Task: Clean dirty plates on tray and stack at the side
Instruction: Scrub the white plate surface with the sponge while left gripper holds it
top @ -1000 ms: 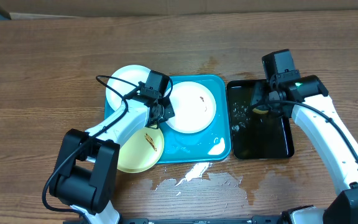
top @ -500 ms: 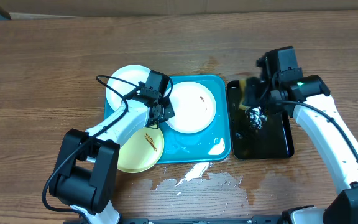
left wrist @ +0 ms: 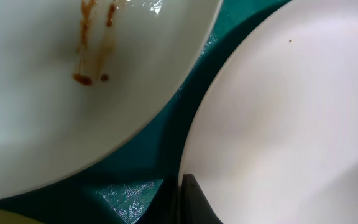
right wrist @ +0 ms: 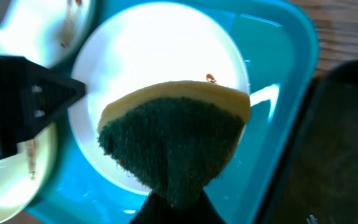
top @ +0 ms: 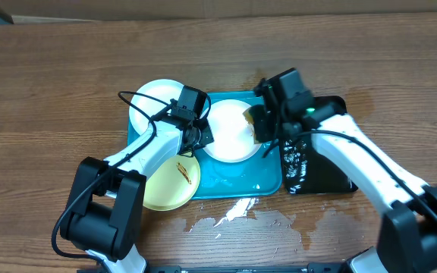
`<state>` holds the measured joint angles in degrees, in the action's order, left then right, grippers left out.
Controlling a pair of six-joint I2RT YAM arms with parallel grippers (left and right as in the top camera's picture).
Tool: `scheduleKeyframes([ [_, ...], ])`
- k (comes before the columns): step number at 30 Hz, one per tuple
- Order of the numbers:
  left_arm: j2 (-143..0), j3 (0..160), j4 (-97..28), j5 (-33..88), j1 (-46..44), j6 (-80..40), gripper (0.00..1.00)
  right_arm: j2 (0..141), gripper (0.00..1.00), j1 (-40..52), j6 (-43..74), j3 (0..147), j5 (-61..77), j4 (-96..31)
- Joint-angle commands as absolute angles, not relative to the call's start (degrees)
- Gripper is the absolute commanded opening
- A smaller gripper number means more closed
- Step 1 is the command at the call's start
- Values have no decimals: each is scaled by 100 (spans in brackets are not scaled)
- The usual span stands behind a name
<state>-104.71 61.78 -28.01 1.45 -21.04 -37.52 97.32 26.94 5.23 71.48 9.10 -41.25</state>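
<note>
Left gripper (top: pixel 200 135): jaws closed on the left rim of the middle white plate (top: pixel 232 136), which lies flat at the centre of the tray (top: pixel 241 179). Right gripper (top: pixel 261 125): clenched on a yellow-and-green sponge (right wrist: pixel 174 140) held over that plate's right rim, near the tray's right edge and beside the black tray (top: pixel 328 163); contact with the plate cannot be told. Second white plate (top: pixel 154 106), brown-smeared, overhangs the tray's far-left corner; yellow-green plate (top: pixel 165 183), also smeared, overhangs the near-left corner; a puddle of water on the table (top: pixel 51 76) off the tray's near edge.

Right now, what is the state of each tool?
Left tool: closed, at the rim of the middle white plate.
Right tool: closed, holding the sponge.
</note>
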Motion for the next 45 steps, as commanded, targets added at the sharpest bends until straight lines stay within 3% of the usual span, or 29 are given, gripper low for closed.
scheduleKeyframes([
  [1, -10554, 6156, -2803, 152, -2141, -3548, 4, 10066, 4, 2838, 421, 7107, 604, -3870],
  [5, -10554, 6156, -2805, 152, -2141, -3548, 4, 10436, 5, 2993, 421, 7107, 602, -3579],
  [9, -10554, 6156, -2803, 152, -2141, -3551, 4, 10558, 23, 3026, 421, 7107, 600, -3518],
  [12, -10554, 6156, -2803, 152, -2141, -3553, 4, 10558, 50, 3026, 416, 7107, 600, -3522],
  [14, -10554, 6156, -2803, 154, -2141, -3553, 5, 10558, 61, 3026, 397, 7107, 600, -3524],
  [20, -10554, 6156, -2797, 154, -2141, -3555, 6, 10562, 68, 3055, 233, 7050, 513, -3514],
  [32, -10554, 6156, -2783, 183, -2141, -3555, 5, 10562, 56, 3527, -45, 6667, -108, -3516],
  [45, -10554, 6156, -2781, 196, -2141, -3551, 4, 10562, 15, 3524, -43, 6300, -478, -3024],
])
